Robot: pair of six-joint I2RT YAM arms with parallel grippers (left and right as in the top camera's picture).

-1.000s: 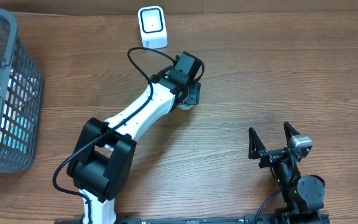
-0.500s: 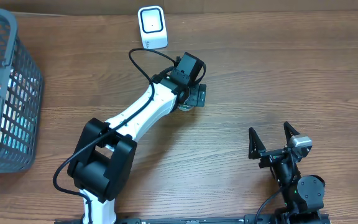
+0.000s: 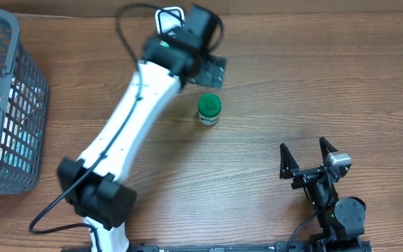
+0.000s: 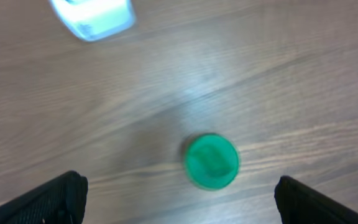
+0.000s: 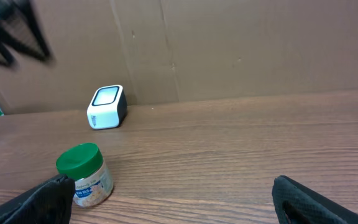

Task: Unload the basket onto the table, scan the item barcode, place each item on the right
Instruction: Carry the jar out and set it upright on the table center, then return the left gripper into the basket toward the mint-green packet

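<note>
Wooden tabletop point(image 3: 313, 77) carried a small green-lidded jar point(image 3: 209, 110), upright, near the white box-shaped scanner point(image 5: 106, 107). My left claw point(image 4: 178, 198) hung above it, jaws wide and empty; my right claw point(image 3: 303, 148) likewise gaped.

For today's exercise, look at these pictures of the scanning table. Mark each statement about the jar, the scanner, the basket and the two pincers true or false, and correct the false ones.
1. The green-lidded jar stands upright on the table. True.
2. The left pincer is shut on the jar. False: it is open and empty, raised above the jar.
3. The jar lies inside the grey basket. False: it stands on bare wood, and the basket is at the table's left edge.
4. The white scanner sits near the table's far edge. True.
5. The right pincer is open and holds nothing. True.
</note>
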